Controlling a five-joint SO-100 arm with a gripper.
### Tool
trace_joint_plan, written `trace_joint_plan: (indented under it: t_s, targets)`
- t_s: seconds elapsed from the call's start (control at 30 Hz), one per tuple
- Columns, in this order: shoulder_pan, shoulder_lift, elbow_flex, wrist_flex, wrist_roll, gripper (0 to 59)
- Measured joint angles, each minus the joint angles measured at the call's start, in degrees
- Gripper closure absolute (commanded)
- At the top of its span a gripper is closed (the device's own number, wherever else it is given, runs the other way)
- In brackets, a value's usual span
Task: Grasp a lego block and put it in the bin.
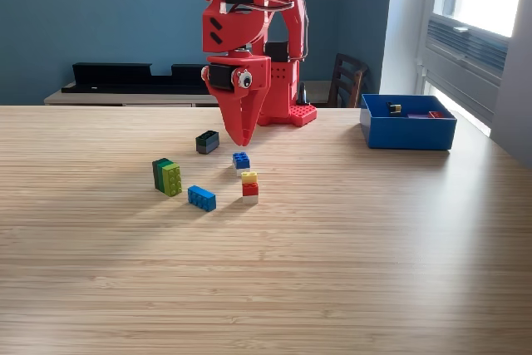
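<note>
My red gripper (241, 140) points straight down over the wooden table, its fingers pressed together at the tip with nothing between them. Just below the tip, slightly toward the camera, sits a small blue lego block (241, 160). A dark green-black block (207, 141) lies to its left. Nearer the camera stand a yellow-red-white stack (249, 187), a blue brick (201, 198) and a green pair of blocks (167, 176). The blue bin (407, 132) rests at the far right of the exterior view, with a few small pieces inside.
The arm's red base (287, 110) is fixed at the table's far edge. A dark chair (347, 81) stands behind the table, and a black shelf (137, 76) runs along the blue wall. A window is at the upper right.
</note>
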Motion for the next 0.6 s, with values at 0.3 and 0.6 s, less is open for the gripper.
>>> trace_joint_plan:
  t_s: [0.3,0.6]
  targets:
    - [0.0,0.0,0.0,0.0,0.0,58.5]
    - [0.0,0.1,3.4,0.0,2.2,58.5]
